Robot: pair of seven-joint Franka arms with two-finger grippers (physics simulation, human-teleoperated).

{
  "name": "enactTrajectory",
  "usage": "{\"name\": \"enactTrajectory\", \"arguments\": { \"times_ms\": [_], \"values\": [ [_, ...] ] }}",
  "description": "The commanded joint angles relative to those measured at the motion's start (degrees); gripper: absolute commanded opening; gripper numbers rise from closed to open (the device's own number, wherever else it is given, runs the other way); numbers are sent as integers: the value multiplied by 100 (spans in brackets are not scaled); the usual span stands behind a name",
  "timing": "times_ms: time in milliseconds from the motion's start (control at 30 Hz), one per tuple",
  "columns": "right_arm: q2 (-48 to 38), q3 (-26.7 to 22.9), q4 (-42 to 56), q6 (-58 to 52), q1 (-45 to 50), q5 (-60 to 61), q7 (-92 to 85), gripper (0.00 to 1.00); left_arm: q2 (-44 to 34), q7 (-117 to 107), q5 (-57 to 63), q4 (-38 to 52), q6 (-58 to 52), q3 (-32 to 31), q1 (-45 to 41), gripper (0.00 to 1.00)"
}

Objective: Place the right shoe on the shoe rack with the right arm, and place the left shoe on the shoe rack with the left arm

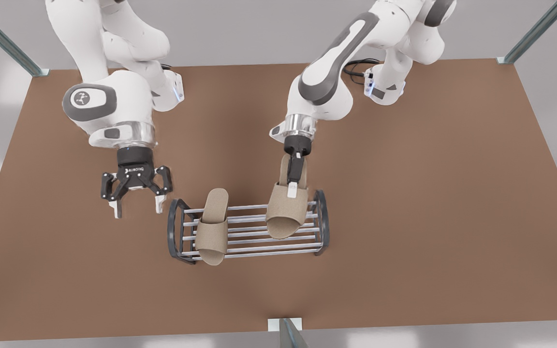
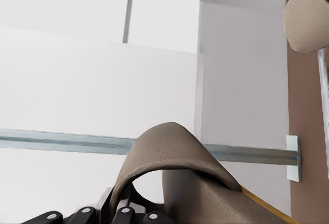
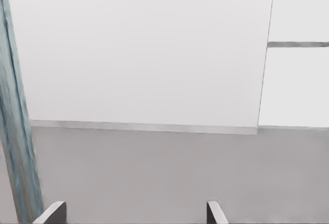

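Note:
The shoe rack (image 1: pixel 249 249) stands mid-table, pale bars between dark arched ends. One tan slipper (image 1: pixel 212 227) lies across the bars on the front view's left half, its toe past the near bar. My left gripper (image 1: pixel 294 187) is shut on the strap of a second tan slipper (image 1: pixel 285 212), which sits over the rack's other half; I cannot tell whether it rests on the bars. Up close, this held slipper (image 2: pixel 169 183) arches over the fingers, with the other slipper (image 2: pixel 308 16) farther off. My right gripper (image 1: pixel 138 208) hangs open and empty beside the rack's left end, its fingertips (image 3: pixel 54 215) wide apart.
The brown table (image 1: pixel 428 193) stretches wide around the rack. Metal frame posts (image 1: pixel 535 31) stand at the far corners, and a bracket (image 1: pixel 284 325) sits at the near edge. Both arm bases (image 1: pixel 385 87) are at the far side.

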Motion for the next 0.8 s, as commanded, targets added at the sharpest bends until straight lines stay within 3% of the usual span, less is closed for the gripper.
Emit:
{"name": "enactTrajectory", "arguments": {
  "times_ms": [0,33,67,100,133,267,333,400,567,600,667,700,767],
  "values": [
    [262,-704,1044,-6158,-347,7963,-9851,100,414,379,-653,344,-750,-6,0,21],
    [474,-1258,1159,-6871,-365,8387,-10654,100,528,440,-767,458,-785,-6,0,21],
    [457,-1287,861,-7426,-435,8247,-10664,100,765,599,-960,695,-873,-6,0,21],
    [571,-1269,773,-7375,-408,8247,-10673,100,950,643,-996,810,-873,-6,8,21],
    [536,-1269,228,-6620,-382,8274,-10647,100,1003,643,-1057,801,-873,-6,8,21],
    [597,-1207,263,-6786,-57,8353,-10041,100,1065,634,-1180,661,-864,3,8,21],
    [659,-1207,342,-6601,-66,8555,-9997,100,1100,643,-1180,626,-864,3,8,21],
    [1054,-1225,1159,-7014,-110,8617,-9848,100,1223,643,-1172,643,-873,3,8,21],
    [1133,-1225,1264,-6961,-75,8414,-9065,100,1417,643,-1655,661,-1093,3,-18,25],
    [1125,-1225,1282,-6970,-110,8414,-9065,100,1372,941,-1997,661,-1102,-6,-18,40],
    [1133,-1225,1344,-6970,-83,8423,-9065,100,1399,1223,-3017,784,-1321,-14,-123,85],
    [1133,-1225,1344,-6970,-75,8432,-9065,100,1390,1346,-3281,792,-1321,-23,-115,100],
    [1133,-1225,1344,-6970,-75,8485,-9047,100,1399,1460,-3571,793,-1330,-23,-124,100]
  ]
}}
